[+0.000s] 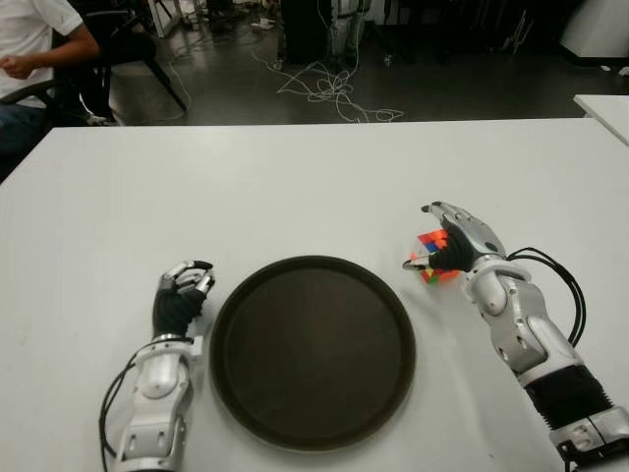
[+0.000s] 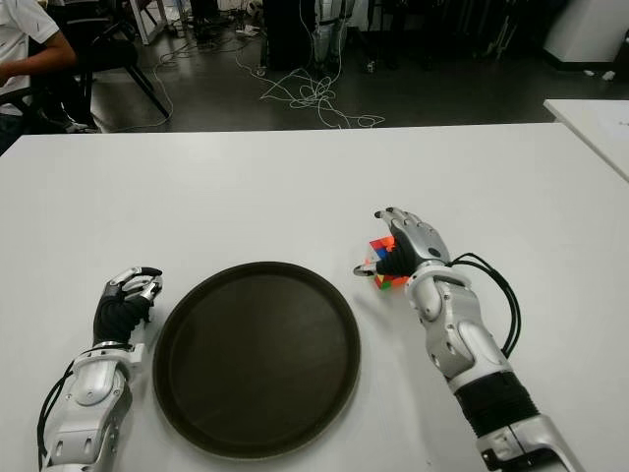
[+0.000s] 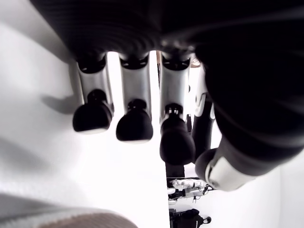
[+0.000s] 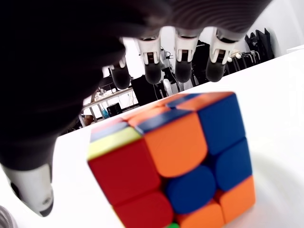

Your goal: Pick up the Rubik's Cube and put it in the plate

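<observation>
Right wrist view shows the Rubik's Cube on the white table, just right of the plate. A centred, firm closing is advised before lifting. The right hand is arched over it, fingers spread, nothing gripped yet. The left hand, loosely curled and empty, is seen left of the plate.

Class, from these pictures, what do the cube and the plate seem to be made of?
Rubik's Cube: probably smooth plastic; its rounded, solid-coloured tiles have a soft sheen. It sits on the table under the right robot hand, not yet grasped.

Plate: dark brown and round with a raised rim and a dull, even surface; likely matte plastic, though coated metal can't be ruled out.
</observation>
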Robot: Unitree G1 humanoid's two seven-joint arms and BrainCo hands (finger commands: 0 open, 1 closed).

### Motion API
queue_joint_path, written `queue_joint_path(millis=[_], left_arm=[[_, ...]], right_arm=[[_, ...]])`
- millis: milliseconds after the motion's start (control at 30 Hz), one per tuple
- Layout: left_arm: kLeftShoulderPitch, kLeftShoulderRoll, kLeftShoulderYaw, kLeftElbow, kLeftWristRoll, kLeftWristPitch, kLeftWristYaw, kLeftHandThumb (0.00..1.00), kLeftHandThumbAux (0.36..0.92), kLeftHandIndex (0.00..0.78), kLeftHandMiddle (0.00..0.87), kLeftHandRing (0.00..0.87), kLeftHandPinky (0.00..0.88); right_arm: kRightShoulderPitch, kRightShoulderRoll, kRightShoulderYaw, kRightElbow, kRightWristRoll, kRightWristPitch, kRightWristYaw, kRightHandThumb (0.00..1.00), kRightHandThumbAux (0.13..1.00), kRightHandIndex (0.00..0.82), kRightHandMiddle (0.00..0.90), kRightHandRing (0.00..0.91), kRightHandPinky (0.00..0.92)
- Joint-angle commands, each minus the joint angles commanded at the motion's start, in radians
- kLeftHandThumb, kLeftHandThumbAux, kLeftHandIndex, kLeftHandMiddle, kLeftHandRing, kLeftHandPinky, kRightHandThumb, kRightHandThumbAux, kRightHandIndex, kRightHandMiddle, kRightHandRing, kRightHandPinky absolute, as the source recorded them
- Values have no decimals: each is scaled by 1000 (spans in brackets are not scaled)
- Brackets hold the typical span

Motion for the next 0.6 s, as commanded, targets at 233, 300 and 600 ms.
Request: queue_joint_path(millis=[233, 300, 600], left_arm=[[0, 3, -2, 7, 0, -11, -7, 709, 705, 444, 807, 819, 813], [-1, 4, -1, 9, 0, -11, -8, 709, 705, 444, 806, 819, 813], [-2, 8, -3, 6, -4, 2, -15, 709, 705, 444, 800, 813, 800]], right_arm=[[-1, -2, -1, 6, 10, -8, 4, 0, 653, 0, 0, 0, 0], [-2, -2, -1, 7, 10, -9, 5, 0, 657, 0, 0, 0, 0], [-3, -2, 1, 4, 4, -3, 6, 0, 653, 0, 0, 0, 0]])
